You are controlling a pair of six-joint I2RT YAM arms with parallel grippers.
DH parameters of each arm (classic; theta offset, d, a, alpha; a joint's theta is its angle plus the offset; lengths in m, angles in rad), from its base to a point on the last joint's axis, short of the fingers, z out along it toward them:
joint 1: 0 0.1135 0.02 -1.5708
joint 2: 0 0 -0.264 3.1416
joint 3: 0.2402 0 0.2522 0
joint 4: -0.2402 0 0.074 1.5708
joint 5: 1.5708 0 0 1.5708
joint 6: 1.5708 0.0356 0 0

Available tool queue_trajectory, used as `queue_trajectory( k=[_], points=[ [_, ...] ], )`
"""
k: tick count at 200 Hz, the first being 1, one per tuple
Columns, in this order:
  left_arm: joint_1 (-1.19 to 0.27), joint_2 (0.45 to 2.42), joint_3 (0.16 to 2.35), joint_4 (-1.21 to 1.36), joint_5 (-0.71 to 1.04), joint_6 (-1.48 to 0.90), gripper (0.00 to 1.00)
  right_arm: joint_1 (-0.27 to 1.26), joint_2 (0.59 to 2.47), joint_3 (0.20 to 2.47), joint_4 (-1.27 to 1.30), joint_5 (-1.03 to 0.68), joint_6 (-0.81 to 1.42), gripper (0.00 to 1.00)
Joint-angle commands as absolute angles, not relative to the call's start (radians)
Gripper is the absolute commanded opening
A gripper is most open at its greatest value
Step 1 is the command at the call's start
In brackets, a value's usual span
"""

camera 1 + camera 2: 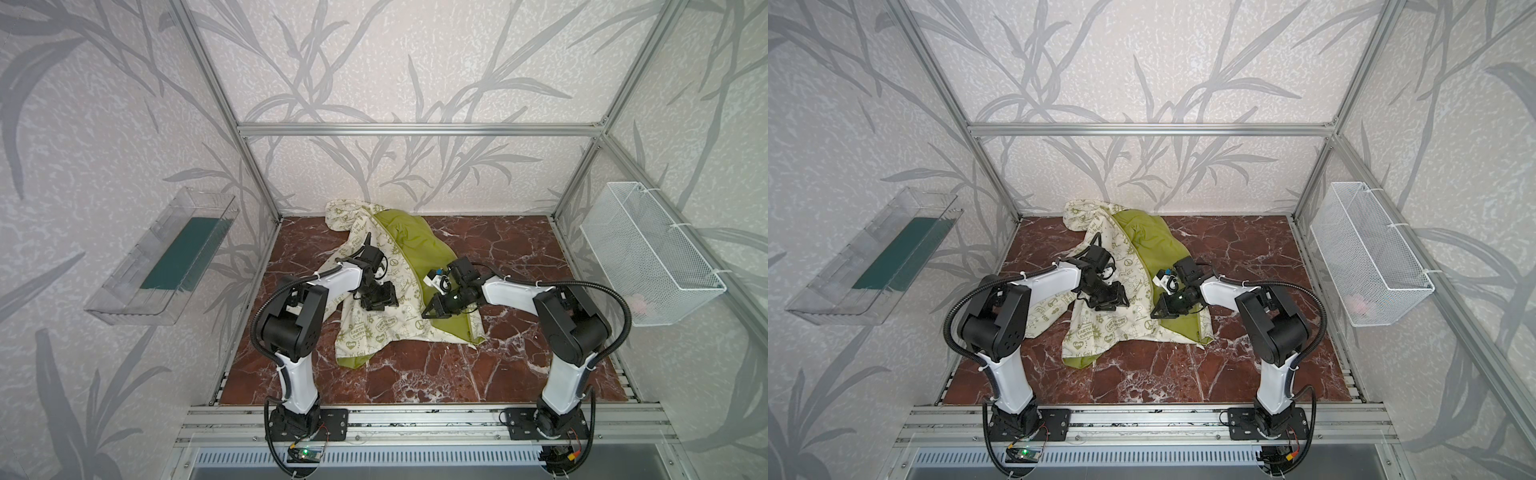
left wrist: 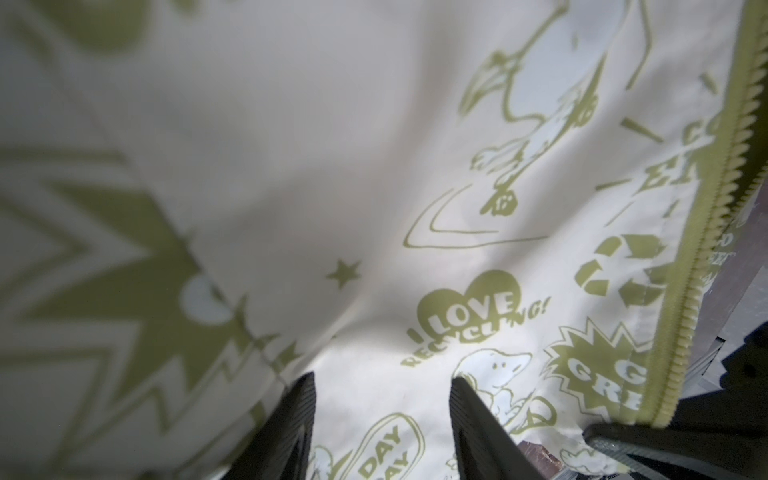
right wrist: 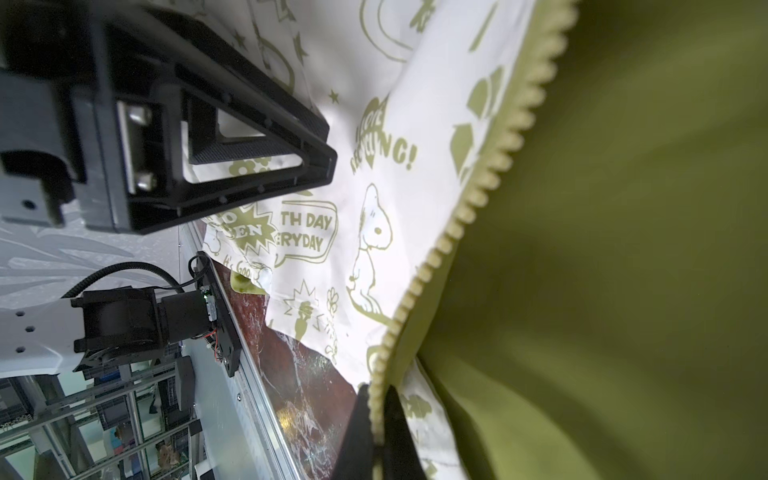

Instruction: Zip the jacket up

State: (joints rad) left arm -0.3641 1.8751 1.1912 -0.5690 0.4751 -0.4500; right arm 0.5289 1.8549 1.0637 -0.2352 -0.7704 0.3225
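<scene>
Marble tabletop (image 1: 415, 374) bears the jacket (image 1: 374, 328); wall bin (image 1: 124, 291) holds green sheet (image 1: 183, 255).

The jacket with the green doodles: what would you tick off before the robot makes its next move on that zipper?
1. Right gripper shut on the zipper strip: ok, it pinches the toothed edge.
2. Left gripper holding the jacket: not ok, its jaws stand apart over cream fabric.
3. Jacket spread flat: not ok, it lies bunched with the green lining exposed.
4. Zipper slider located: cannot tell, none shows in any view.
5. Second row of teeth close by: ok, it shows just behind the first.
</scene>
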Motion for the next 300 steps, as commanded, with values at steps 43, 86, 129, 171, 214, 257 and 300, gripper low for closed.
queue_trajectory(
  k=[43,86,129,171,214,257,300],
  points=[
    [-0.364,1.558,1.107,-0.433,0.518,-0.689,0.8,0.53,1.712,0.956,-0.003,-0.871,0.517,0.0],
    [-0.46,1.316,0.932,-0.318,0.433,-0.918,0.84,0.553,1.681,0.854,0.398,-0.96,0.778,0.0],
    [-0.604,1.146,0.766,-0.189,0.322,-1.139,0.85,0.598,1.701,0.84,0.726,-0.962,1.003,0.0],
    [-0.666,0.948,0.705,-0.256,0.196,-1.238,0.85,0.66,1.788,0.892,0.907,-0.968,1.136,0.0],
    [-0.7,0.814,0.65,-0.257,0.16,-1.321,0.86,0.71,1.864,0.984,0.979,-0.962,1.209,0.0],
    [-0.741,0.771,0.62,-0.191,0.122,-1.374,0.86,0.742,1.905,1.043,0.989,-0.945,1.223,0.0],
    [-0.757,0.757,0.571,-0.078,0.039,-1.404,0.87,0.753,1.911,1.046,1.045,-0.908,1.262,0.0]
  ],
)
